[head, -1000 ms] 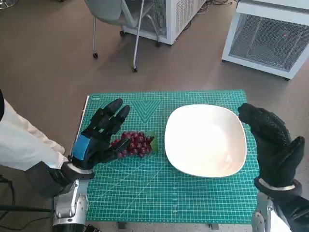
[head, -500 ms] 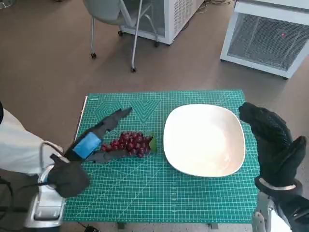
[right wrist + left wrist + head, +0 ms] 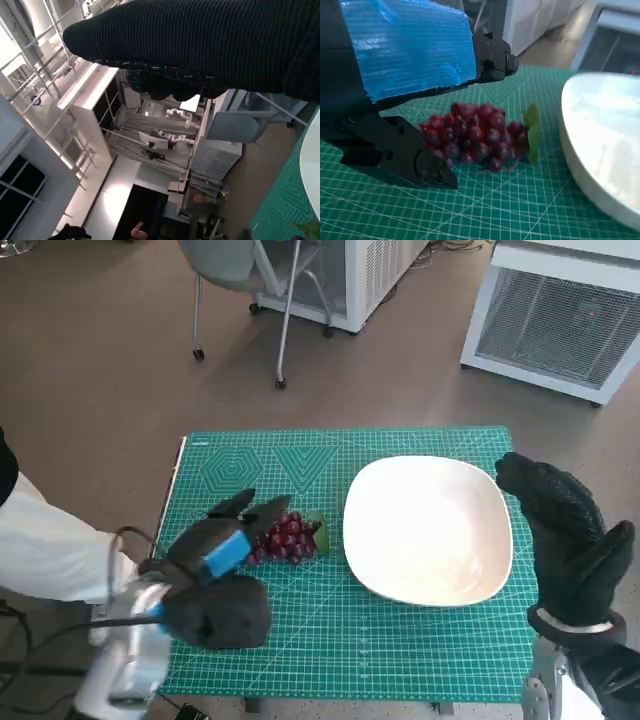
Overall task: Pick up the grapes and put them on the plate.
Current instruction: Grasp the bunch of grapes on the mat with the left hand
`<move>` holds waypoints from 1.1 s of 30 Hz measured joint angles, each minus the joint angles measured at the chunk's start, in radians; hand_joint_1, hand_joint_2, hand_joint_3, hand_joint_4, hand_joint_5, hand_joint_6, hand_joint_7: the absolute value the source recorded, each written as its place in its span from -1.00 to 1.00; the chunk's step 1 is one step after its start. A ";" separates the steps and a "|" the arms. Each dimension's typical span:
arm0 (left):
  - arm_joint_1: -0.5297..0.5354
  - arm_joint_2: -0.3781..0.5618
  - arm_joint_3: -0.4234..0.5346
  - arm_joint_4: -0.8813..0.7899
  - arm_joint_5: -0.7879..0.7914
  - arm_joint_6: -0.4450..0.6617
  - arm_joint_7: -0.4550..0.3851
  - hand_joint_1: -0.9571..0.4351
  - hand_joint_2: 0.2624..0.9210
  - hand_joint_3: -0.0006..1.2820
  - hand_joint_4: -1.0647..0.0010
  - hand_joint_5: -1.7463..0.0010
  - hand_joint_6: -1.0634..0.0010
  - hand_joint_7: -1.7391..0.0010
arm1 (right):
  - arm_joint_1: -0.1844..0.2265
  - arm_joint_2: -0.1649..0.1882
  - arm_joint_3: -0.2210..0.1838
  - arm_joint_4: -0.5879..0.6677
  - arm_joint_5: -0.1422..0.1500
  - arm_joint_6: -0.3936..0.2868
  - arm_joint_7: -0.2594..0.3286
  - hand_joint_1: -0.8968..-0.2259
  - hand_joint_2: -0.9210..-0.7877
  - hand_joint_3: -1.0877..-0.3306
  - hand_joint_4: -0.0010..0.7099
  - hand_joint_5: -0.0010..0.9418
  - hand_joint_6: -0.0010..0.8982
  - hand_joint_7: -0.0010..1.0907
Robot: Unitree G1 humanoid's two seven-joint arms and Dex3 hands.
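The green mat (image 3: pixel 330 650) is covering the table, and the white plate (image 3: pixel 428 530) is sitting on its right half. The right hand (image 3: pixel 565 540) is hanging at the plate's right edge, gloved fingers bunched together, holding nothing. The left hand (image 3: pixel 225 540) is lying low over the mat's left part, fingers reaching toward the grapes (image 3: pixel 288 537). In the left wrist view the hand (image 3: pixel 407 75) is spreading, 1 black finger (image 3: pixel 395 160) lying on the mat just beside the grapes (image 3: pixel 475 136) and the others (image 3: pixel 492 57) arching above and behind them; the fingers are not closing on them. The grapes, a dark red bunch with a green leaf (image 3: pixel 532 131), are resting on the mat just left of the plate (image 3: pixel 600 140), apart from its rim.
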 measured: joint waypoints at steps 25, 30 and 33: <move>-0.177 -0.057 -0.132 0.304 0.038 0.040 0.072 0.35 0.57 -0.98 0.86 1.00 0.50 0.99 | 0.012 0.000 -0.002 -0.017 0.016 0.015 0.004 0.11 -1.00 0.48 0.35 -1.00 -0.48 -0.23; -0.251 -0.085 -0.156 0.438 0.054 0.056 0.113 0.34 0.59 -0.98 0.86 1.00 0.50 1.00 | 0.011 0.001 -0.001 -0.016 0.016 0.015 0.004 0.10 -1.00 0.48 0.35 -1.00 -0.48 -0.22; -0.309 -0.113 -0.175 0.557 0.059 0.060 0.151 0.34 0.61 -0.98 0.86 1.00 0.50 1.00 | 0.011 0.001 0.000 -0.015 0.016 0.015 0.004 0.10 -1.00 0.48 0.35 -1.00 -0.48 -0.22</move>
